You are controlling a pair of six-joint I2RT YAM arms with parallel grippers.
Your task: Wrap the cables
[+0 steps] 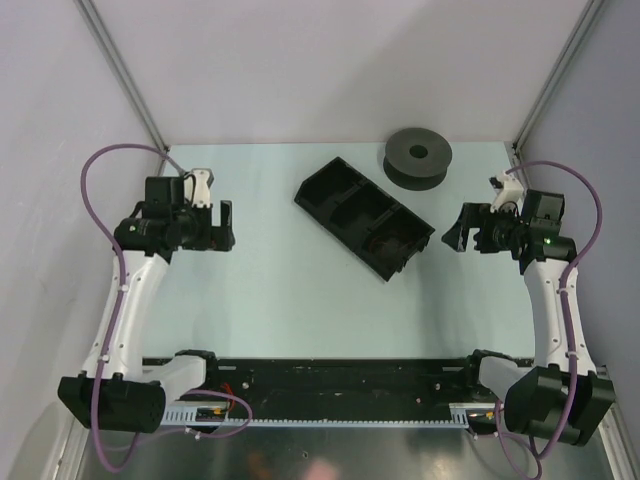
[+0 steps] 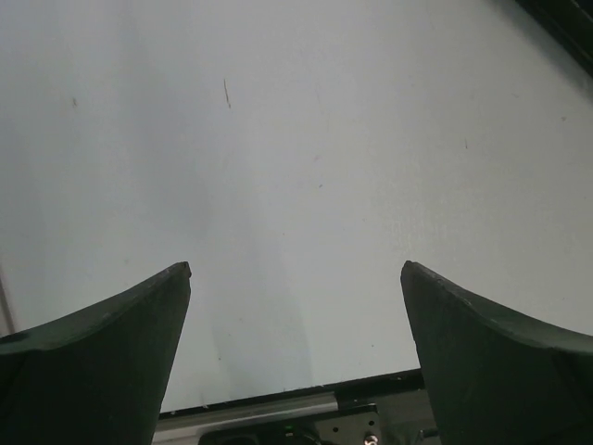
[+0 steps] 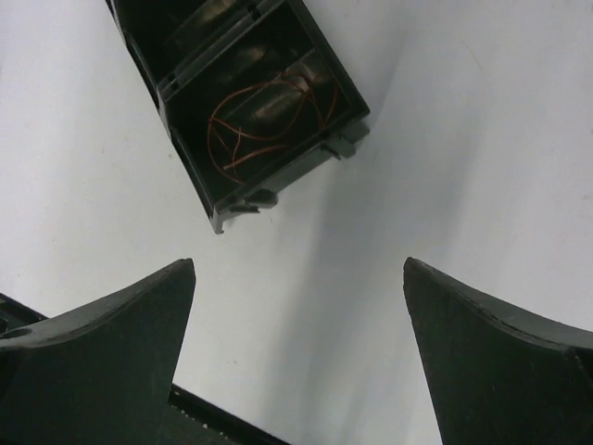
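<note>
Standing by the bench, I'd judge the step in hand to be fetching the cables (image 3: pixel 261 119) out of the black tray (image 3: pixel 289 174), since nothing is gripped yet. The right gripper (image 3: pixel 298 269) hangs just off the tray's near-right end, jaws spread wide with nothing between them. The left gripper (image 2: pixel 296 273), well off to the left over bare table (image 2: pixel 306 139), is likewise spread and empty. To do it well, I think the right arm should come over the end compartment from above and dip its fingertips inside the walls without knocking them. It should close where several loops cross, so the thin wire doesn't slip through, and a slow lift would free the tangle rather than drag the tray. The left arm could then take a loose end, with the dark spool (image 1: pixel 418 157) at the far right a likely place for winding. Only the right wrist view shows the cables: a fine coppery tangle lying in the tray's last compartment. From above that compartment reads as plain dark, but that view gives the tray's diagonal lie mid-table, its three compartments, and how far apart the arms stand.
</note>
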